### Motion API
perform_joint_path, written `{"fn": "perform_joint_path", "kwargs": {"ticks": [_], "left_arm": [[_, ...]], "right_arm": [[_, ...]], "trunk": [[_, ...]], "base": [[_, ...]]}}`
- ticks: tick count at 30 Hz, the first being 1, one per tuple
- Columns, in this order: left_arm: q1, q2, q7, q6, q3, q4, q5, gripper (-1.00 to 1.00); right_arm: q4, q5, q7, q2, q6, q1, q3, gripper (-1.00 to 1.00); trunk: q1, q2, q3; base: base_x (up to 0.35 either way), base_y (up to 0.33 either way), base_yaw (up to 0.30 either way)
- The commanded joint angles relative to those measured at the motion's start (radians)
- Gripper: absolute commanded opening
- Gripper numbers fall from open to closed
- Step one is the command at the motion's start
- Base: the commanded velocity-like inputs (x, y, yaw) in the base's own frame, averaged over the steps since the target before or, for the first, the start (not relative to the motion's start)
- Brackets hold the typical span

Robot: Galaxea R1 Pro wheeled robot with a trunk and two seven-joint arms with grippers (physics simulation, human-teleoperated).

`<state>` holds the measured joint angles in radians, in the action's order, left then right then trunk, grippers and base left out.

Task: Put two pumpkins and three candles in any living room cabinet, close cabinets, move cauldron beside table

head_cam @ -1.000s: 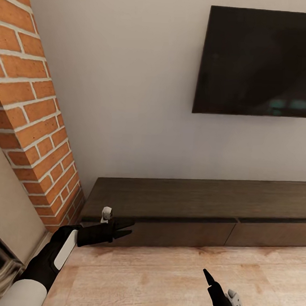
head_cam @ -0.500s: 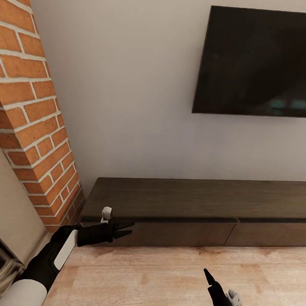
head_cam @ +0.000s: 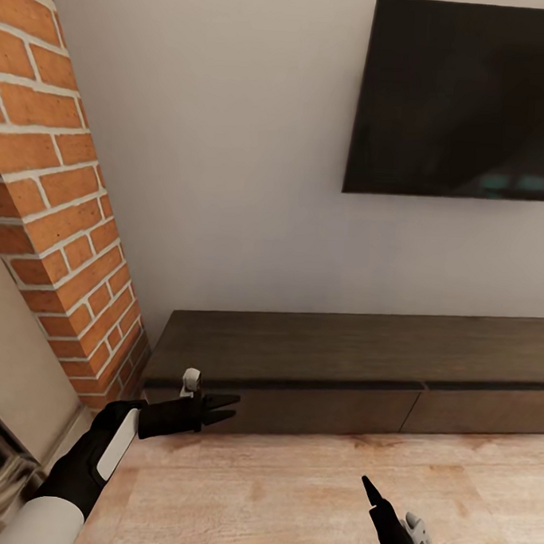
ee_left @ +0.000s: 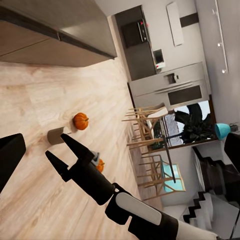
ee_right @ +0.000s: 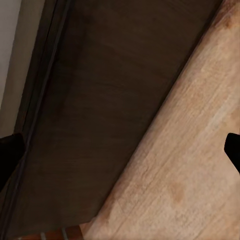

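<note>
Left gripper (head_cam: 227, 407), fingers parted and empty, at the closed cabinet (head_cam: 329, 406) front; right gripper (head_cam: 368, 490) at five o'clock, parted, empty.

brick pillar (head_cam: 60, 205), wall television (head_cam: 464, 99), wooden floor (head_cam: 292, 496).

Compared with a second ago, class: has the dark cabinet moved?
No. The cabinet still meets the wall beside the brick column; the whole head view slid upward, so the camera moved.
</note>
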<state>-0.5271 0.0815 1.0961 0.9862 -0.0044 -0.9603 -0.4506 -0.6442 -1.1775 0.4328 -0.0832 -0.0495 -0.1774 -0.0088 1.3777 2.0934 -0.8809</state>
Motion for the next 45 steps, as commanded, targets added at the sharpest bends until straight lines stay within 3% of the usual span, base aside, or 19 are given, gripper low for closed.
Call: {"fn": "perform_joint_path", "kwargs": {"ticks": [1,5,21,45], "left_arm": [[-0.001,0.000,0.002,0.005,-0.001,0.000,-0.002,1.00],[-0.001,0.000,0.002,0.005,-0.003,0.001,-0.002,1.00],[-0.001,0.000,0.001,0.005,-0.006,0.001,-0.001,1.00],[-0.001,0.000,0.001,0.005,-0.006,0.002,-0.002,1.00]], "right_arm": [[0.001,-0.008,0.012,-0.001,-0.001,-0.001,0.001,1.00],[0.000,-0.008,0.047,-0.001,0.000,-0.001,0.001,1.00],[-0.009,-0.007,0.075,0.000,0.003,-0.001,0.000,1.00],[-0.009,-0.007,0.089,-0.001,-0.001,-0.001,0.000,1.00]], "trunk": [[0.004,0.008,-0.004],[0.019,0.036,-0.017],[0.080,0.148,-0.067],[0.088,0.162,-0.073]], "base": [[0.000,0.000,0.000],[0.000,0.000,0.000],[0.000,0.000,0.000],[0.000,0.000,0.000]]}}
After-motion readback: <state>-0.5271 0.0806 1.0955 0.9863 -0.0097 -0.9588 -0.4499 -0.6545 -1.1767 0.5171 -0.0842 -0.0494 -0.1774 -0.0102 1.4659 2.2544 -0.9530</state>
